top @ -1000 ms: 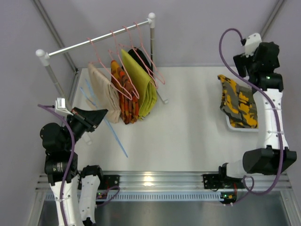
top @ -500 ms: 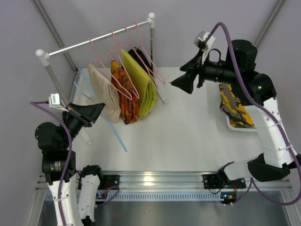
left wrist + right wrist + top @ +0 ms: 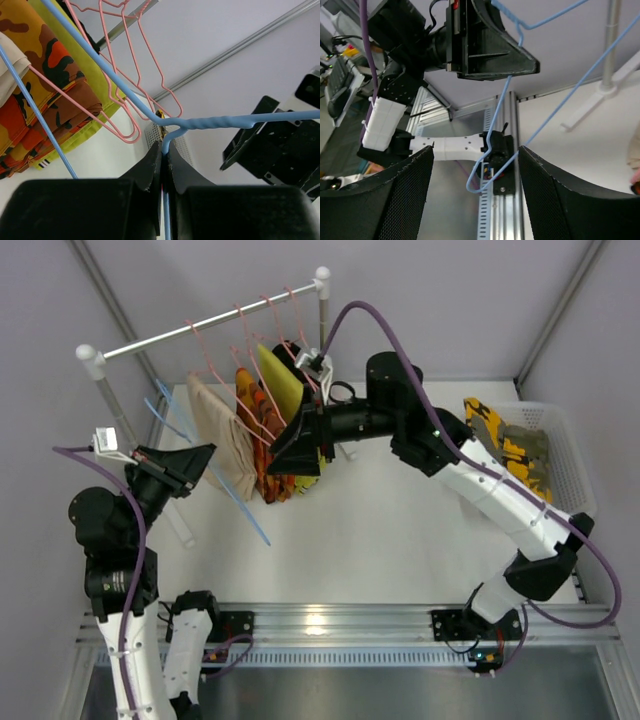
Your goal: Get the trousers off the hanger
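The camouflage trousers [image 3: 512, 448] lie folded in a white basket [image 3: 572, 455] at the far right, off the hanger. My left gripper [image 3: 205, 456] is shut on the twisted neck of the light-blue wire hanger [image 3: 246, 518], which carries no garment. In the left wrist view the wire [image 3: 215, 121] runs out from between my closed left gripper [image 3: 165, 150]. My right gripper [image 3: 283, 448] is open, stretched left in front of the rack. In the right wrist view the hanger's lower corner shows between the spread fingers of my right gripper [image 3: 475, 187], untouched.
A clothes rail [image 3: 200, 325] at the back left holds pink wire hangers [image 3: 245, 350] with a beige garment [image 3: 222, 435], an orange-red patterned one [image 3: 262, 430] and a yellow-green one [image 3: 283, 380]. The rack's post [image 3: 322, 315] stands behind my right wrist.
My right arm has swung from the basket at the right across the table to the rack and the hanger. The trousers stay in the basket. My left gripper has risen slightly with the hanger.
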Robot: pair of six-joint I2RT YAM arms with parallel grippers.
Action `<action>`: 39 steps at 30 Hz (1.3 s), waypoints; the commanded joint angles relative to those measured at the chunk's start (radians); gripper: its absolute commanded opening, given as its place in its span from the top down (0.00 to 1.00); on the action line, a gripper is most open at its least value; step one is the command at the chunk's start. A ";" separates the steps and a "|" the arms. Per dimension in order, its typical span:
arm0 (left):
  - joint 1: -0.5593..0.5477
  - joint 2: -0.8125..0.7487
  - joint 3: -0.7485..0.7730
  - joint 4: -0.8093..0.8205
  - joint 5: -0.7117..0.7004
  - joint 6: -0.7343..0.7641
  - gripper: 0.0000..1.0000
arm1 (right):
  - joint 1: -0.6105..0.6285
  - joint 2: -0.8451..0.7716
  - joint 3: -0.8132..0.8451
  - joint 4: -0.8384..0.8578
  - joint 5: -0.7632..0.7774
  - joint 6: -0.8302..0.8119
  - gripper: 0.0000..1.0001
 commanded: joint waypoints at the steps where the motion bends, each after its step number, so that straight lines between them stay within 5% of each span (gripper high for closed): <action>1: 0.001 0.011 0.054 0.072 -0.006 -0.015 1.00 | 0.060 0.048 0.000 0.188 -0.058 0.127 0.33; 16: 0.000 0.025 0.074 0.098 -0.014 -0.033 1.00 | 0.166 0.256 0.075 0.303 -0.132 0.318 0.38; 21: 0.000 0.031 0.063 0.113 -0.012 -0.047 1.00 | 0.166 0.284 0.098 0.336 -0.137 0.358 0.57; 26: 0.001 0.029 0.057 0.113 -0.018 -0.033 1.00 | 0.152 0.324 0.132 0.415 -0.141 0.460 1.00; 27: 0.000 0.025 0.057 0.110 -0.023 -0.032 1.00 | 0.149 0.328 0.133 0.421 -0.138 0.497 1.00; 30: 0.000 0.016 0.057 0.089 -0.043 -0.018 0.86 | 0.129 0.350 0.142 0.473 -0.124 0.558 1.00; 31: 0.000 0.012 0.057 0.078 -0.050 -0.006 0.66 | 0.118 0.355 0.156 0.476 -0.114 0.566 1.00; 34: 0.001 -0.012 0.057 0.040 -0.087 0.020 0.28 | 0.103 0.385 0.184 0.502 -0.110 0.617 1.00; 35: 0.001 -0.026 0.059 0.023 -0.101 0.029 0.02 | 0.101 0.397 0.190 0.505 -0.109 0.626 1.00; 39: 0.000 -0.064 0.073 -0.078 -0.216 0.078 0.01 | 0.089 0.417 0.202 0.514 -0.097 0.652 1.00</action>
